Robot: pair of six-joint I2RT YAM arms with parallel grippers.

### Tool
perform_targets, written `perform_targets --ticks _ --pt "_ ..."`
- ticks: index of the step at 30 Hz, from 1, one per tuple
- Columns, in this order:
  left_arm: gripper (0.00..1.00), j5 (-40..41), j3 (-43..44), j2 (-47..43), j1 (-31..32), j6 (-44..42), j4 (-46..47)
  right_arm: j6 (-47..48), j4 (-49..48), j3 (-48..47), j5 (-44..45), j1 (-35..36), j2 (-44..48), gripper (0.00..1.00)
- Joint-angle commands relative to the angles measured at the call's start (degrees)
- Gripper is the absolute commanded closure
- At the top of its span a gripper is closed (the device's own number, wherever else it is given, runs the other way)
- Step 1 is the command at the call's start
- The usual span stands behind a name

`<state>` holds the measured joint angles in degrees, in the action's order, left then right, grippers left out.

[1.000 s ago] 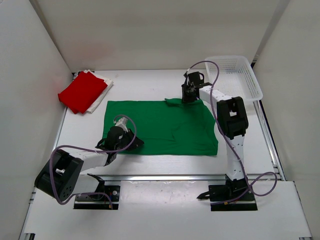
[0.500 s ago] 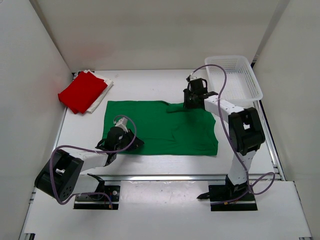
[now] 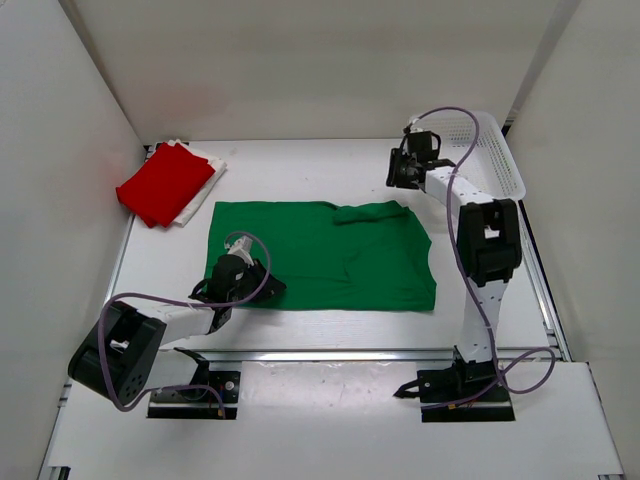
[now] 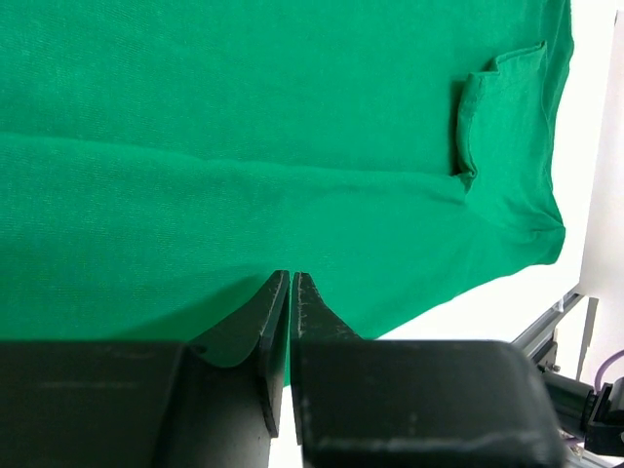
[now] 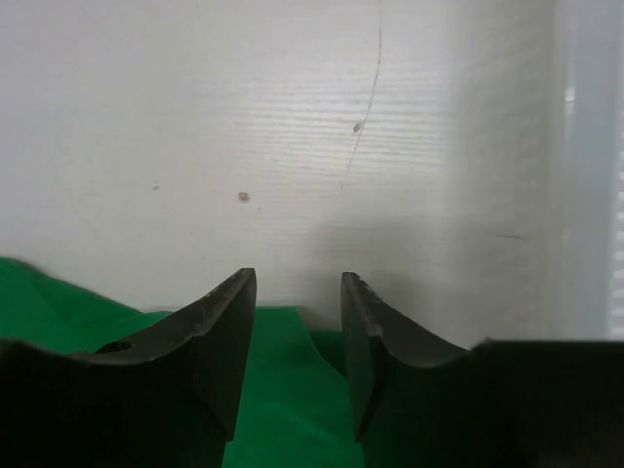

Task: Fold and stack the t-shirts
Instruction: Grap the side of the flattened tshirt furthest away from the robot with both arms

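Note:
The green t-shirt (image 3: 340, 260) lies spread flat mid-table, with a small fold (image 3: 365, 212) near its far edge. My left gripper (image 3: 268, 283) lies low at the shirt's near left edge. In the left wrist view its jaws (image 4: 291, 274) are pressed together on the green cloth (image 4: 244, 146). My right gripper (image 3: 400, 172) hangs open just past the shirt's far right corner; its fingers (image 5: 297, 276) hold nothing, and green cloth (image 5: 283, 380) shows below them. The red t-shirt (image 3: 165, 183) lies folded on the white t-shirt (image 3: 203, 192) at the back left.
A white lattice basket (image 3: 505, 165) stands at the back right, close behind the right gripper. White walls close in the table on three sides. A metal rail (image 3: 350, 352) runs along the near edge by the arm bases.
My right gripper drew the shirt's far right corner rightward, then opened, let it go and moved back toward the basket. The left gripper has stayed put.

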<state>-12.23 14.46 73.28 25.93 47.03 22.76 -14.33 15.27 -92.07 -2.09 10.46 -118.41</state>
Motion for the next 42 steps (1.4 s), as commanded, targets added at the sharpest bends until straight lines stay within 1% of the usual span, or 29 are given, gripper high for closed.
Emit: perform_targets --ticks 1,4,7,9,10,11,12,13,14,15,17,18,19,20,21,22,24,25,27,29,31,32,34,36,42 --pt "0.83 -0.51 -0.04 -0.68 -0.44 -0.01 1.58 1.93 5.90 -4.59 1.30 1.06 -4.10 0.61" --pt "0.83 -0.60 -0.22 -0.68 -0.71 -0.09 1.93 2.11 8.89 -6.45 1.64 2.01 -6.21 0.60" --pt "0.83 -0.43 0.22 -0.15 -0.44 0.00 2.20 1.15 8.03 -4.79 -1.23 1.59 -5.43 0.64" --pt "0.83 -0.86 0.39 0.11 -0.62 -0.27 2.28 0.45 8.20 -4.17 -3.09 1.41 -4.03 0.71" --pt "0.83 -0.69 0.22 0.20 -0.53 -0.35 2.28 0.70 8.46 -3.91 -3.10 1.41 -3.76 0.80" --pt "0.83 -0.43 -0.04 -0.06 -0.53 -0.18 2.20 0.97 7.94 -2.95 -4.32 1.32 -2.89 0.85" --pt "0.83 -0.95 0.22 -0.15 -0.62 -0.01 2.11 0.79 6.46 -1.63 -4.68 1.67 -0.79 0.88" --pt "0.83 -0.43 0.13 -0.32 -0.53 0.26 2.28 0.79 5.40 1.17 -4.42 1.58 0.27 0.92" --pt "0.84 -0.51 0.22 -0.41 -0.79 0.26 2.28 0.79 2.69 5.28 -3.98 2.10 3.50 0.92" --pt "0.83 -0.43 0.22 -0.41 -0.36 0.09 2.55 0.97 -0.38 7.41 -3.72 2.46 6.41 0.92" --pt "0.83 -0.60 0.31 0.20 -0.01 0.17 2.55 0.97 -4.26 16.18 -4.33 3.51 11.76 0.93" --pt "0.83 -0.78 0.05 0.11 -0.18 0.35 2.29 1.32 -7.24 21.53 -3.72 3.86 15.37 0.95" --pt "0.83 -0.87 0.30 0.20 0.17 0.09 2.55 0.97 -8.66 24.45 -2.93 4.74 17.40 0.96" --pt "0.83 -0.95 0.39 -0.06 0.26 0.43 2.64 0.79 -11.72 30.40 -2.05 5.53 20.99 0.96" --pt "0.83 -0.87 0.31 -0.06 0.17 0.26 2.55 0.36 -14.97 36.29 -0.74 6.23 24.94 0.95" --pt "0.83 -0.69 0.22 -0.24 0.26 0.17 2.29 0.09 -17.53 39.48 -0.73 7.37 26.55 0.93" --pt "0.84 -0.87 -0.04 -0.41 0.26 0.26 2.20 -1.14 -22.46 47.39 0.33 9.31 31.73 0.79" --pt "0.84 -1.04 -0.04 -0.50 0.17 0.17 1.94 -2.79 -23.17 48.73 0.59 10.10 32.79 0.76" --pt "0.84 -0.87 -0.22 -1.20 0.08 0.35 1.76 -5.78 -22.22 51.02 -0.37 9.93 34.82 0.64" --pt "0.83 -0.95 -0.22 -2.08 -0.01 0.17 1.15 -6.58 -20.37 51.46 0.76 9.14 36.14 0.60" --pt "0.84 -0.17 -0.22 -3.31 -0.53 0.17 0.53 -6.94 -19.31 52.25 1.64 8.97 38.59 0.61" --pt "0.83 0.10 -0.22 -3.58 -0.45 0.17 0.44 -7.20 -19.92 52.34 1.56 8.70 39.30 0.63" --pt "0.83 0.54 -0.05 -3.93 -0.53 0.17 0.35 -7.91 -21.58 52.78 -0.18 8.26 39.75 0.71" --pt "0.83 0.54 0.13 -3.84 -0.62 -0.26 0.35 -7.56 -20.72 51.04 -2.47 6.95 37.83 0.73" --pt "0.83 0.45 0.13 -3.31 -0.18 0.43 0.44 -7.56 -18.26 42.60 -1.96 4.40 28.77 0.67"
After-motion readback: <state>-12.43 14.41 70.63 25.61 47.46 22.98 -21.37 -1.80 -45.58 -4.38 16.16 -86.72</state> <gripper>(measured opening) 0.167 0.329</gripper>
